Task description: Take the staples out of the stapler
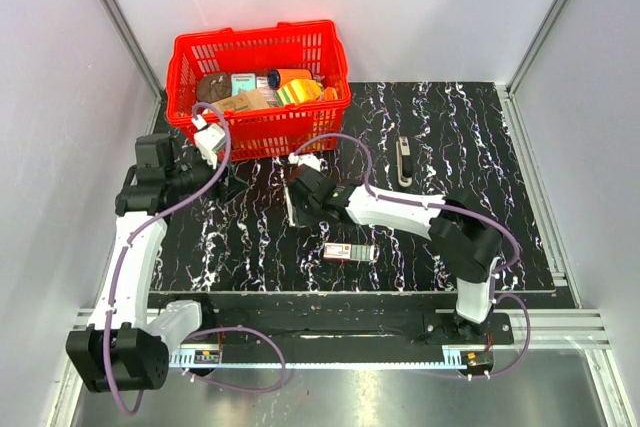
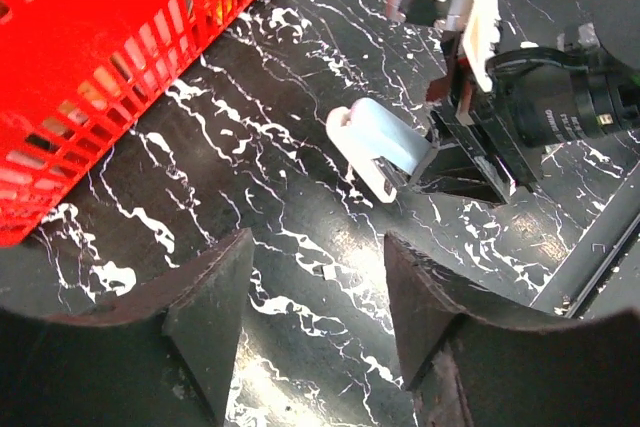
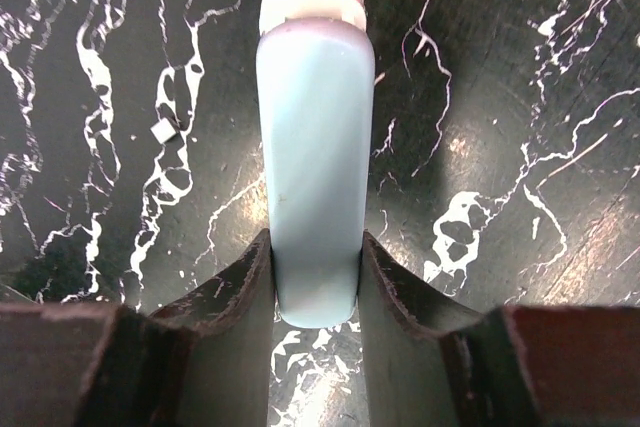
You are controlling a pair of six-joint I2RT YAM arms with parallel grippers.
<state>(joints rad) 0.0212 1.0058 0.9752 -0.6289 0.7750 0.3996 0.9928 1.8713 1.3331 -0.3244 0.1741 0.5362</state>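
Looking through the right wrist camera, we see the right claw [image 3: 314, 252] clamped on the stapler [image 3: 315, 177]. Its two dark fingers [image 3: 235, 287] press against the sides of the pale blue body near its rear end. The rest of the stapler stretches straight ahead of the claw, ending in a white and pinkish tip. Its underside and magazine are hidden from this angle, so we cannot tell whether any staples are inside. A tiny white fleck [image 3: 160, 129] lies on the black marbled mat [image 3: 500, 97] ahead and to the left of this claw; it is too small for us to identify.

The left claw [image 2: 318, 242] stands with its fingers apart and nothing between them, only bare mat. Ahead of it and slightly to the right we see the stapler's blue and white end [image 2: 385, 142] sticking out of the right claw, well apart from the left fingertips. Where the right fingers meet the stapler is mostly lost in dark shadow. The red basket [image 2: 100, 67] sits ahead and to the left of the left claw, cut off by the frame edge.

From above, the stapler is largely covered by the right claw [image 1: 298, 199] and hard to make out. A small box [image 1: 348, 252] lies on the mat behind that claw, near its arm. A dark grey object [image 1: 403, 162] lies off to its right; its shape is unclear.
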